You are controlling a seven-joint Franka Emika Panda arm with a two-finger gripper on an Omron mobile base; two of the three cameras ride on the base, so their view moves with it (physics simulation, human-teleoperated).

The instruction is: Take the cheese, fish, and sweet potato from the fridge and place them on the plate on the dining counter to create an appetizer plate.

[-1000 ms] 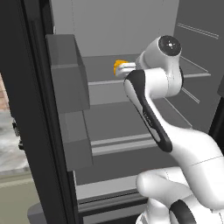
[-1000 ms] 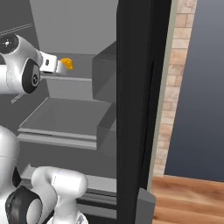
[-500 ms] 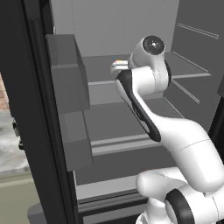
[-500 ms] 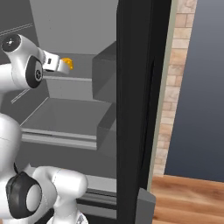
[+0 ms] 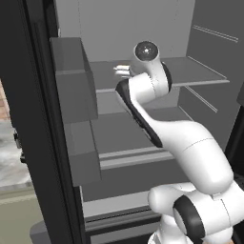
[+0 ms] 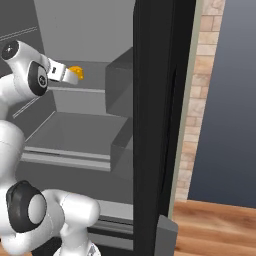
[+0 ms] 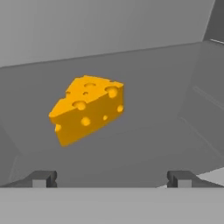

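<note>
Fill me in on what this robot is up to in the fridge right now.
The white arm is reaching into the open fridge toward the cheese, a yellow wedge with holes sitting on a grey shelf. The gripper is open, its fingertips spread wide with the cheese ahead of them and nothing held. The cheese is not yet grasped, so the pickup hasn't happened.
</note>
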